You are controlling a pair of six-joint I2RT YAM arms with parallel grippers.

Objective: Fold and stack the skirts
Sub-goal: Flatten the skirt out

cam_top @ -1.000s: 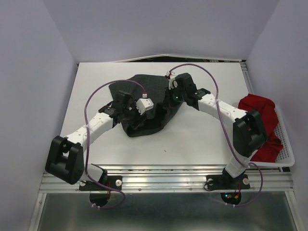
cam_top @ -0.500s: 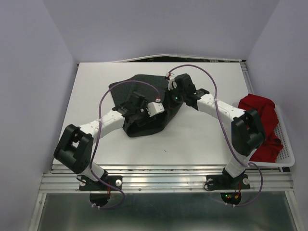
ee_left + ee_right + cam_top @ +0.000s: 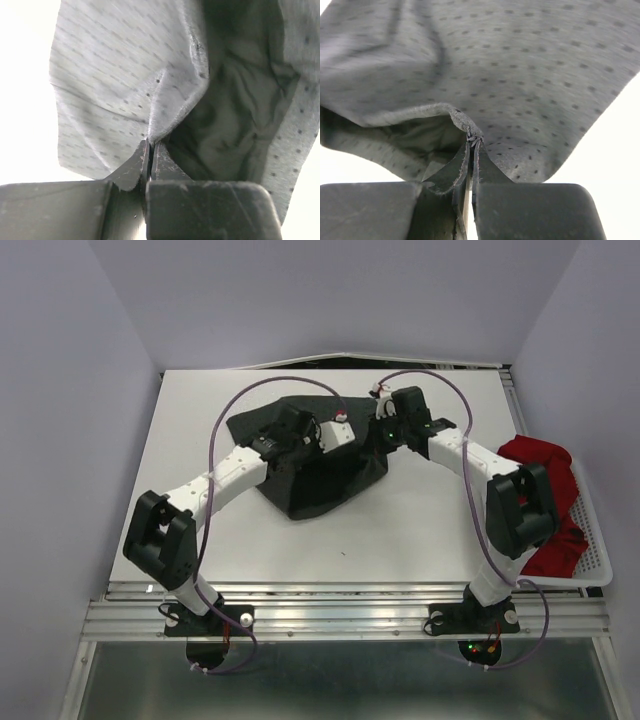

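The grey skirt (image 3: 320, 485) lies mid-worktop (image 3: 400, 530), stretched side to side between the arms, its open edge pinched by the clenched left pincer (image 3: 150, 146) and the clenched right pincer (image 3: 471, 140), both equally near.

The charcoal skirt (image 3: 325, 480) is thin, soft cloth with a matt finish, sprinkled with tiny dark dots. Its hem edge looks fuzzy, and its inner side is plain and crumpled. The red skirt (image 3: 535, 485) is matt cloth lying in deep folds. The basket (image 3: 597, 555) is white plastic mesh. The table (image 3: 200, 430) is smooth, matt white. The left gripper (image 3: 150, 146) and right gripper (image 3: 472, 142) have dark, matt, lightly scuffed fingers. The arm shells (image 3: 230, 475) are smooth white plastic, and the near rail (image 3: 350, 608) is ribbed bare metal.
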